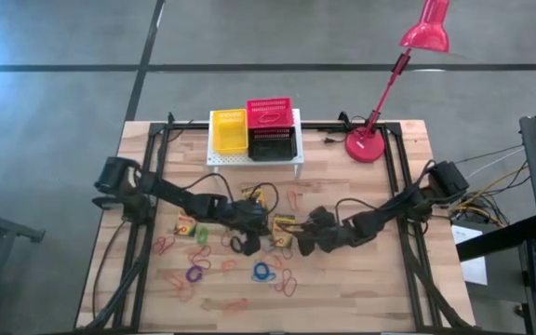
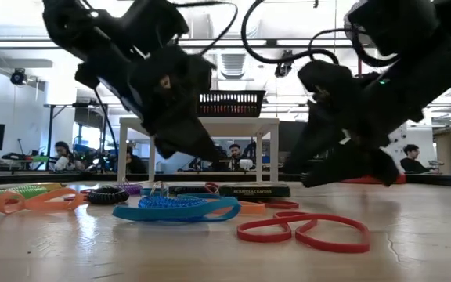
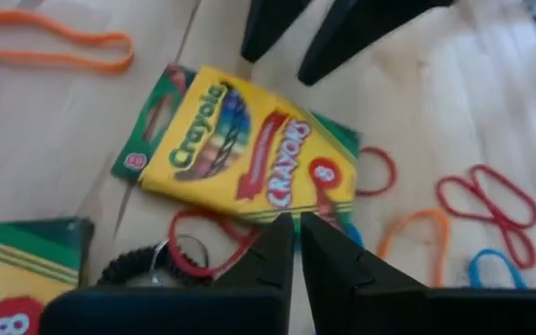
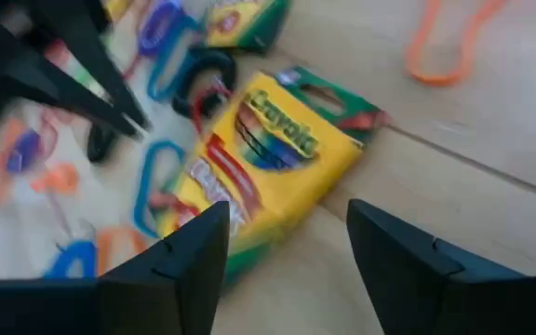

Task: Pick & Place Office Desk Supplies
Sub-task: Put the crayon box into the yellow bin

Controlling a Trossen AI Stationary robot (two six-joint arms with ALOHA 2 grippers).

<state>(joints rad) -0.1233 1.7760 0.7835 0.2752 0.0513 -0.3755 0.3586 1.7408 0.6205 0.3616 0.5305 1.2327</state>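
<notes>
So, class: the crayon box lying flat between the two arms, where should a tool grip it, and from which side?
Across its two long edges, from above. The crayon box lies flat, label up, so only its narrow width fits the open right tool, which sits beside it.

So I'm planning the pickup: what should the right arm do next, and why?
Probably ease the right pincer forward over the crayon box and close. Its fingers stand open, the box lies flat just ahead, and the nearly shut left pincer probably holds something thin.
</notes>
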